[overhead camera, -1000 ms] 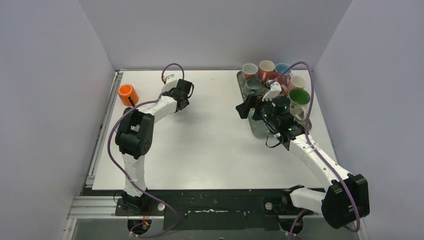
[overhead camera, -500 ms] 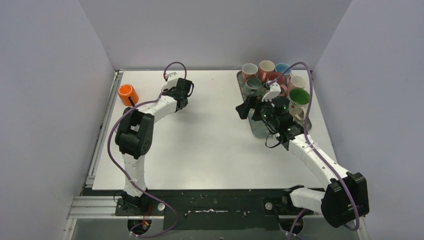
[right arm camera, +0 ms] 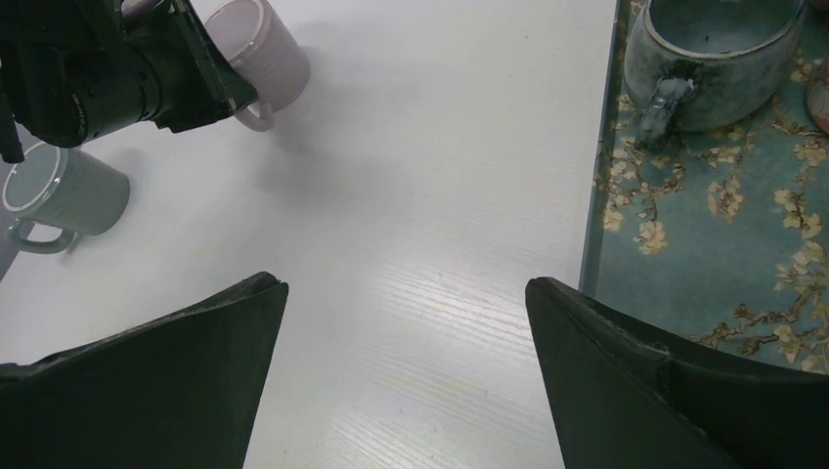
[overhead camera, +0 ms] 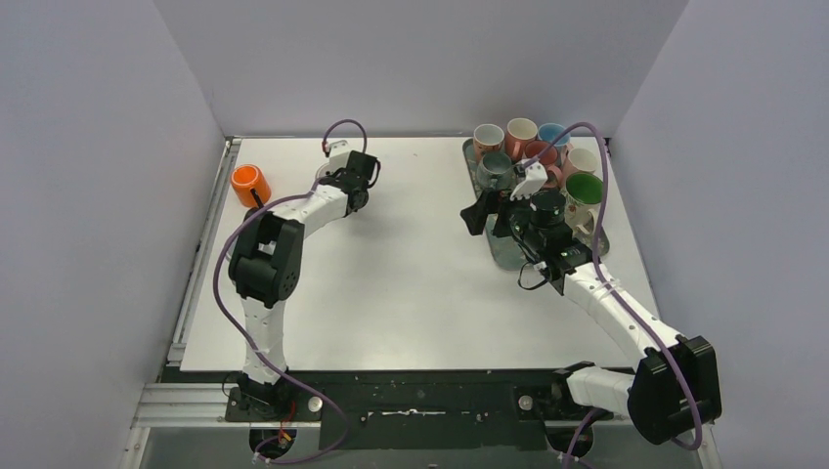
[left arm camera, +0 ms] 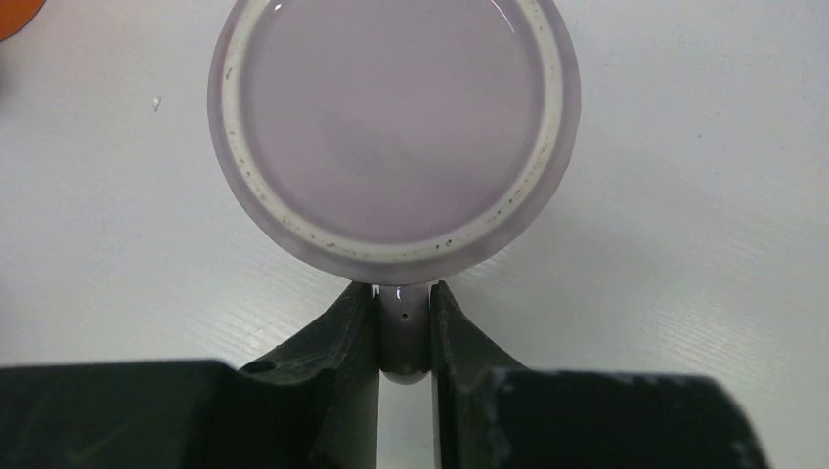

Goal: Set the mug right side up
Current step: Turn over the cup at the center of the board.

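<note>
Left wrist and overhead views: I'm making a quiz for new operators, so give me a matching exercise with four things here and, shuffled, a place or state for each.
1. lilac mug
2. orange mug
3. right gripper
4. floral tray

A. open, over the table
B. handle pinched in the left gripper
C. carries several mugs, far right
D. by the table's left edge

Pairs: 1-B, 2-D, 3-A, 4-C

- The mug (left arm camera: 396,127) looks to me like glazed ceramic, glossy lilac, its base ring paler and speckled.
- My left fingers (left arm camera: 344,371) are matt black plastic.
- The table (left arm camera: 684,293) is white, finely grained, matt.
</note>
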`<control>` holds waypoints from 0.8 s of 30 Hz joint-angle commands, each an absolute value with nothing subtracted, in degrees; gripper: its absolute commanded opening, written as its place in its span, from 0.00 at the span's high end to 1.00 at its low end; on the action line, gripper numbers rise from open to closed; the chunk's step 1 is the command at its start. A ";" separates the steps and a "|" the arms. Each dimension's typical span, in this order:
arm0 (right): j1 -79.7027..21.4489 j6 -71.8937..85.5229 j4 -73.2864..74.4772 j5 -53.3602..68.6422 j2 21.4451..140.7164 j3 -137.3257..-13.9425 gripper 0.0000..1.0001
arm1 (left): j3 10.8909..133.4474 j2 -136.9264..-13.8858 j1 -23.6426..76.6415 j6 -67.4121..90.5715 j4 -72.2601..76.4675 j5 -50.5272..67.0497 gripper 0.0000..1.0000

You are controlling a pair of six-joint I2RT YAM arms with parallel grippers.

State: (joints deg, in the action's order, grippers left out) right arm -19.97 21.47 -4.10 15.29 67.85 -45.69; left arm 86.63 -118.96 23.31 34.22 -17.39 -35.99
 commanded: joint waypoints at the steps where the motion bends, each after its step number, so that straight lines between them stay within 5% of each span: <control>1: -20.20 19.45 -3.27 16.30 68.43 -48.66 0.00 | 85.40 -116.80 23.51 34.38 -12.95 -35.02 0.95; 24: -20.59 30.21 -10.22 26.96 68.39 -44.54 0.02 | 59.23 -95.85 23.12 53.90 -3.07 -13.32 1.00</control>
State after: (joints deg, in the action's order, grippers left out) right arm -19.99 26.06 -3.88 24.29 68.25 -45.89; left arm 62.17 -100.86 23.20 49.54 -7.86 -18.63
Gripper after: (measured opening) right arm 0.992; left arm 0.189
